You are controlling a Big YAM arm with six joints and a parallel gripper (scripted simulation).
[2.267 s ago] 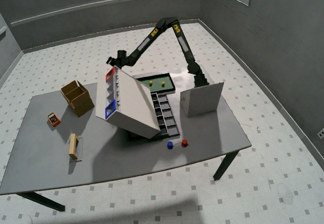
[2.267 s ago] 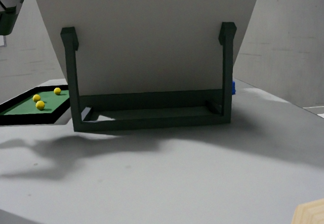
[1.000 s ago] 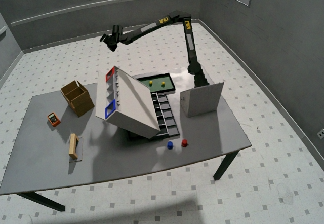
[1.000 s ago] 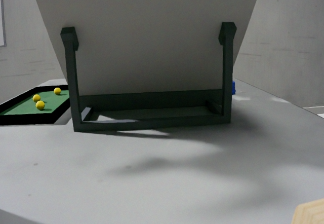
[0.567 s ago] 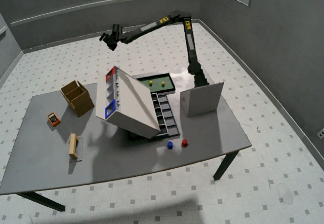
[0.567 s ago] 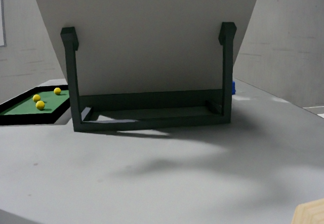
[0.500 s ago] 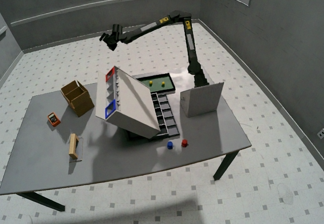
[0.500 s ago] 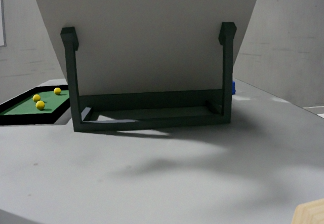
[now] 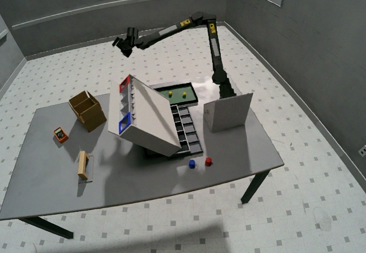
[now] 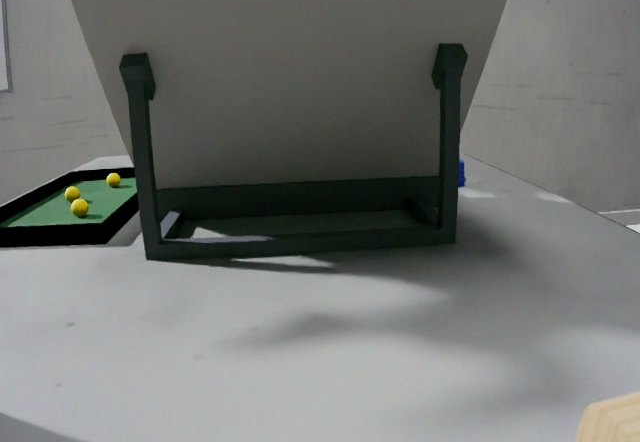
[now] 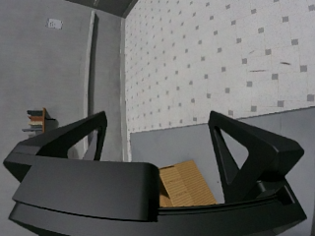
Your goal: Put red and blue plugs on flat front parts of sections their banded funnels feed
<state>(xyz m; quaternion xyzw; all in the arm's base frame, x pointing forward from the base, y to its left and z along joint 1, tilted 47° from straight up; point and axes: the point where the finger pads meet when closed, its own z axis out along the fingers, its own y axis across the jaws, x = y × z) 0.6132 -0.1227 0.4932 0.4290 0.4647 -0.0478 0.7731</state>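
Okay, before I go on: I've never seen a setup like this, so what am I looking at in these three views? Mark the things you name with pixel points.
One jointed black arm (image 9: 215, 47) ending in a two-fingered pincer (image 9: 120, 48) (image 11: 157, 116), open and holding nothing. The top view looks down on the table (image 9: 47, 185); the exterior view sits low, behind the sloping box (image 9: 147, 108) (image 10: 289, 91); the wrist view looks out past the fingers. The box carries a red-banded funnel (image 9: 120, 88) and a blue-banded funnel (image 9: 120, 128) up top. Nearby are a green tray (image 9: 177, 97) (image 10: 46, 212) of yellow marbles, a blue plug (image 9: 191, 163) (image 10: 461, 173) and a red plug (image 9: 208, 161).
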